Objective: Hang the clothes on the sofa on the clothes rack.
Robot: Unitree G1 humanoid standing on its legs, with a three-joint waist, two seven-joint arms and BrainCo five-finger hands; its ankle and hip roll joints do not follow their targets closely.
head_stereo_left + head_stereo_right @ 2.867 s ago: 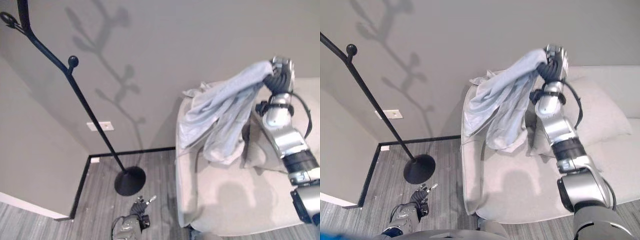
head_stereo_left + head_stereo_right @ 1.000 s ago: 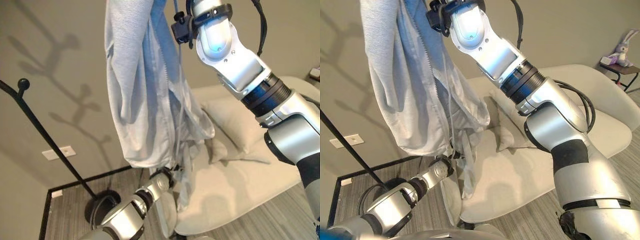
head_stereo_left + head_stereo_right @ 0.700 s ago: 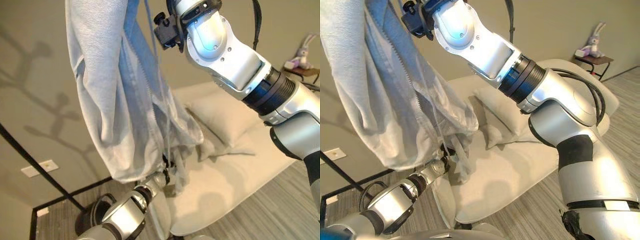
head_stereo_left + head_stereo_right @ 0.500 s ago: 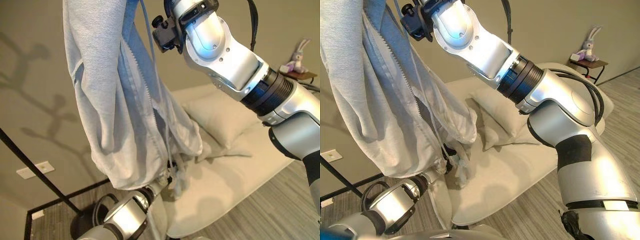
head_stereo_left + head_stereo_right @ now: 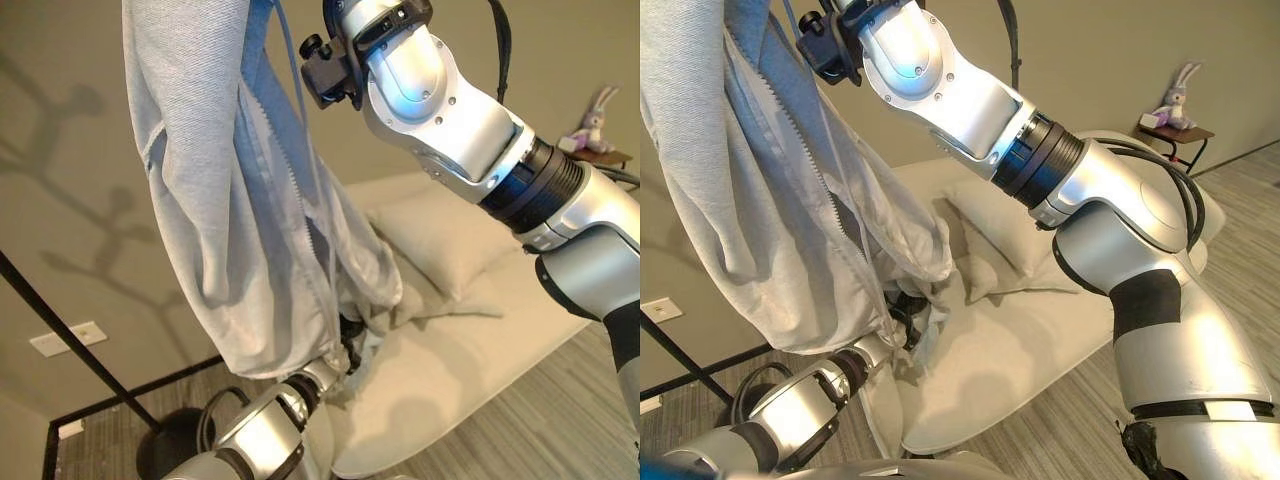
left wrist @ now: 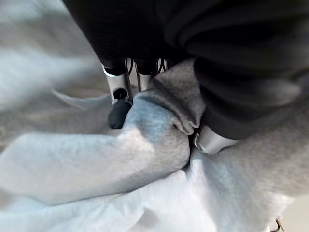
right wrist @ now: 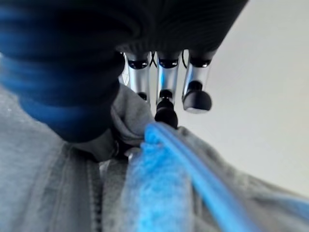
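A light grey zip hoodie [image 5: 220,200] hangs full length in the air, held up by my raised right arm. In the right wrist view my right hand [image 7: 166,92] has its fingers curled over a bunched fold of the hoodie [image 7: 58,183]. My left hand [image 5: 346,338] is at the hoodie's lower hem, just above the sofa's left end. The left wrist view shows its fingers [image 6: 118,92] and thumb pinching a fold of grey cloth [image 6: 96,164]. The black clothes rack pole [image 5: 60,335] slants at far left, and its round base [image 5: 165,450] rests on the floor.
The cream sofa [image 5: 490,330] with a pillow [image 5: 440,235] lies behind and to the right of the hoodie. A small side table with a plush rabbit [image 5: 597,105] stands at far right. A wall socket [image 5: 68,338] sits behind the rack pole.
My right arm has lifted the hoodie off the sofa and high up. My left hand has come up from near the floor and taken its hem. The camera has also shifted.
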